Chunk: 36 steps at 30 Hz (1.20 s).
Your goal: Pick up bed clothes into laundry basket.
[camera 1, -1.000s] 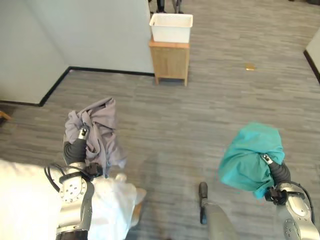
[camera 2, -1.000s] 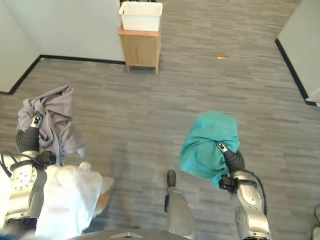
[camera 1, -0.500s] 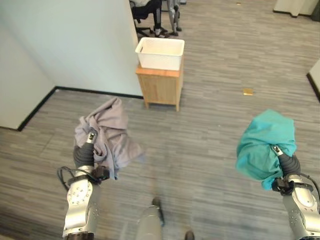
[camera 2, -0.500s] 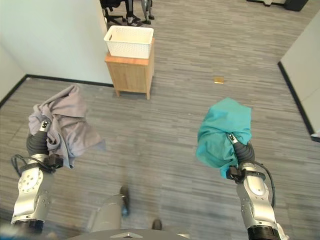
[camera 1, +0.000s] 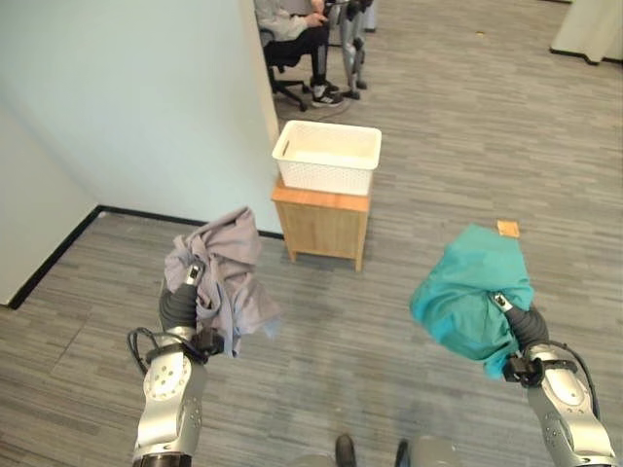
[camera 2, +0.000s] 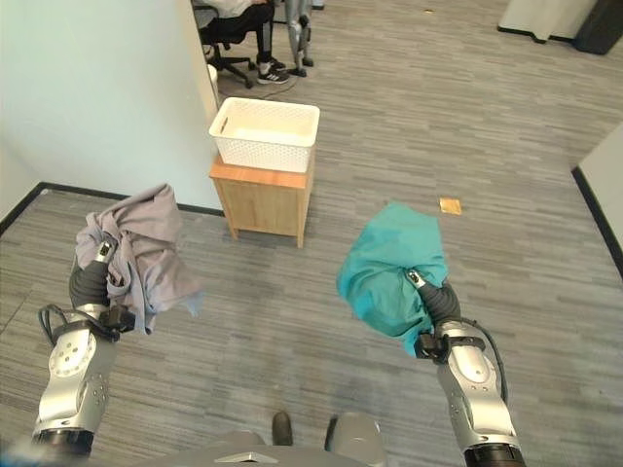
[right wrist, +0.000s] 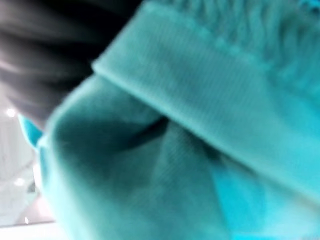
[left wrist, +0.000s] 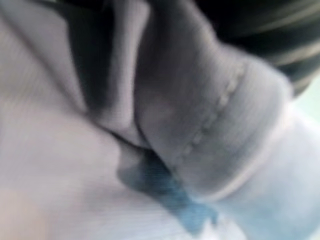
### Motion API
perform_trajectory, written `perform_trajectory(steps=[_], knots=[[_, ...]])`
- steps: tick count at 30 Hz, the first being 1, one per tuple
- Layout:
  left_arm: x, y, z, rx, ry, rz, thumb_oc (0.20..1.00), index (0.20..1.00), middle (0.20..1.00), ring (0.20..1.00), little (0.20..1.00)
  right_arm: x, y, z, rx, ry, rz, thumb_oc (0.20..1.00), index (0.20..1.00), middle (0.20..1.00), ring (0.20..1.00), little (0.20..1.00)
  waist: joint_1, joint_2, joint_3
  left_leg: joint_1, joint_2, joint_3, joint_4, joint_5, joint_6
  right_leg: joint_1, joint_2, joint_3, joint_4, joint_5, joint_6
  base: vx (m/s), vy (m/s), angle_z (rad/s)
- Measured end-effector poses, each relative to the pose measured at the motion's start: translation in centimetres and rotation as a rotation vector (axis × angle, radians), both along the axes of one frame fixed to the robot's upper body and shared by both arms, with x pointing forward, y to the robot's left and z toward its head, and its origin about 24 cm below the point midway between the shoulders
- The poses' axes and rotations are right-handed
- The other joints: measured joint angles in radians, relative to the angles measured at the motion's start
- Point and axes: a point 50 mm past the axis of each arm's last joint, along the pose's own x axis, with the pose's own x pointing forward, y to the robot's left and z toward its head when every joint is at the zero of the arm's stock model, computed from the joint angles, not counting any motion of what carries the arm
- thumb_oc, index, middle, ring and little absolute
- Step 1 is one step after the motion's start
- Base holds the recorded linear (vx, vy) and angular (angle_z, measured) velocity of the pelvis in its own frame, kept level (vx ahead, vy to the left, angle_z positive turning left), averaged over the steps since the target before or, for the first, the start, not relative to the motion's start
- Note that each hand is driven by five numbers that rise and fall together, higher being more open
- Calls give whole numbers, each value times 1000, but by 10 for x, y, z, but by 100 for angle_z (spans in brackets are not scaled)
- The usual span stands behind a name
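Two loads: I have one bundle of cloth on each hand, both held up off the floor.
Left fingers: I cannot tell how they sit; the grey garment [camera 1: 216, 277] is draped over the left hand [camera 1: 179, 304] and hides them, and the left wrist view gives me folds and a stitched hem right against the lens.
Right fingers: I cannot tell either; the teal garment [camera 2: 392, 274] wraps over the right hand [camera 2: 437, 305], with the dark wrist cover poking out beneath it.
How the cloth will handle: I judge both pieces light, soft and limp. They sag into whatever shape they hang in, nothing to break, but loose flaps trail below each wrist and could slip off or catch on a rim.
Where to hold: bunched in the middle, as they seem to be now, so the tails hang short. A corner hold would let them swing long.
Laundry basket [camera 1: 328, 157]: white, lattice-walled, sitting on top of a small wooden cabinet [camera 1: 323, 223] against the wall, ahead of me and between the two arms, well apart from both.
Basket contents: from here the inside looks bare; I see no cloth in it.
Beyond the basket: a person seated on an office chair [camera 1: 296, 32].
My reading: neither garment is in yet; I need to close in and lower each over the rim.
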Motion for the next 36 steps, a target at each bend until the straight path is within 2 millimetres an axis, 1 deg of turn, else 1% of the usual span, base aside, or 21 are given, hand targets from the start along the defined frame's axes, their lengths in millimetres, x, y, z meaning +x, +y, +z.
perform_trajectory(steps=[3,4,6,7,8,9,11,13,14,15,16,17,19,21,22,24,25,26,29,31,36], knots=[[-7,4,-9,0,45,15,200,200,200,200,200,-3,-3,-9,5,44,-16,200,200,200,200,200,-2,-30,-3,78,1,-3,-1,-9,-13,11,3,44,-280,169,-18,502,-198,77],[-10,5,-13,0,62,18,200,200,200,200,200,-5,-5,-13,5,64,-26,200,200,200,200,200,-7,-30,-10,104,15,-16,-1,-25,-36,25,24,81,-373,229,-24,566,-255,78],[-9,4,-16,-7,70,18,200,200,200,200,200,-5,-8,-16,7,79,-41,200,200,200,200,200,-8,-33,-30,128,33,-48,-4,-58,-65,43,48,87,-465,279,-23,491,-251,75],[-11,6,-19,-7,86,25,200,200,200,200,200,-7,-9,-19,8,93,-46,200,200,200,200,200,-10,-42,-37,165,55,-66,-4,-85,-107,66,48,111,-512,318,-29,543,-406,79],[-11,3,-26,-29,108,28,200,200,200,200,200,-8,-13,-22,8,112,-61,200,200,200,200,200,-25,-16,-50,187,95,-96,6,-106,-127,98,84,113,-497,391,-33,397,-343,69],[-11,-1,-28,-38,109,19,200,200,200,200,200,-8,-16,-22,4,113,-71,200,200,200,200,200,-22,-1,-46,182,112,-77,49,-103,-127,110,107,108,-473,380,-79,401,-380,43],[-10,-4,-31,-61,107,17,200,200,200,200,200,0,-20,-17,-6,95,-76,200,200,200,200,200,-23,6,-45,139,149,-80,178,-72,-167,108,126,90,-402,331,-128,338,-435,-5],[-9,-4,-30,-58,104,10,200,200,200,200,200,8,-23,-11,-20,75,-74,200,200,200,200,200,-32,5,-44,95,193,-90,344,-76,-173,135,151,105,-347,283,-159,384,-639,-1],[-4,-5,-24,-53,79,-6,200,200,200,200,200,11,-26,-6,-36,52,-74,200,200,200,200,200,-39,-7,-41,56,211,-99,415,-10,-165,149,167,85,-324,235,-169,185,-392,15],[3,-7,-17,-52,47,-16,200,200,200,200,200,13,-30,-1,-52,43,-73,200,200,200,200,200,-33,-24,-24,-32,228,-85,609,32,-148,181,166,93,-335,203,-180,140,-347,13],[7,-7,-14,-47,39,-20,200,200,200,200,200,14,-31,0,-59,44,-70,200,200,200,200,200,-30,-38,-16,-66,235,-93,685,89,-146,196,163,89,-336,198,-193,157,-260,0],[5,-3,-12,-27,43,-22,200,200,200,200,200,14,-30,-1,-50,45,-72,200,200,200,200,200,-32,-63,-10,-89,242,-84,729,85,-136,226,165,95,-345,175,-218,305,-372,2],[5,-2,-9,-16,32,-23,200,200,200,200,200,16,-30,2,-42,30,-84,200,200,200,200,200,-6,-78,7,-128,259,-61,776,70,-144,267,178,136,-379,161,-238,314,-223,-23],[8,-4,-7,-16,24,-34,200,200,200,200,200,17,-29,4,-34,15,-92,200,200,200,200,200,-2,-99,27,-214,270,15,638,21,-156,335,159,137,-469,186,-237,323,-84,-2],[8,-5,-7,-15,25,-35,200,200,200,200,200,17,-28,6,-29,7,-91,200,200,200,200,200,-2,-98,31,-229,271,29,585,27,-149,347,156,133,-482,189,-233,267,-28,7],[11,-8,-8,-19,31,-44,200,200,200,200,200,16,-27,10,-21,-12,-86,200,200,200,200,200,-3,-77,34,-255,263,49,379,39,-155,382,153,113,-518,208,-199,275,-24,0],[12,-11,-8,-18,29,-59,200,200,200,200,200,15,-27,11,-28,-15,-81,200,200,200,200,200,2,-57,34,-288,252,65,303,76,-152,396,166,112,-534,177,-183,291,-5,15],[14,-15,-9,-25,29,-72,200,200,200,200,200,12,-29,11,-32,-11,-84,200,200,200,200,200,-7,-40,28,-286,236,72,210,92,-141,420,165,100,-560,202,-180,123,18,0],[14,-20,-10,-27,35,-90,200,200,200,200,200,8,-32,10,-45,3,-88,200,200,200,200,200,-7,4,20,-237,201,73,116,166,-114,451,188,111,-558,180,-146,208,62,-10],[14,-21,-11,-24,39,-99,200,200,200,200,200,4,-34,7,-40,14,-103,200,200,200,200,200,-9,-9,16,-181,167,72,44,178,-94,478,167,109,-560,158,-117,192,63,9],[10,-19,-13,-18,52,-100,200,200,200,200,200,9,-52,31,-150,-38,-108,200,200,200,200,200,-8,-20,10,-145,86,49,-24,183,-63,498,97,79,-566,134,-63,149,94,21]])
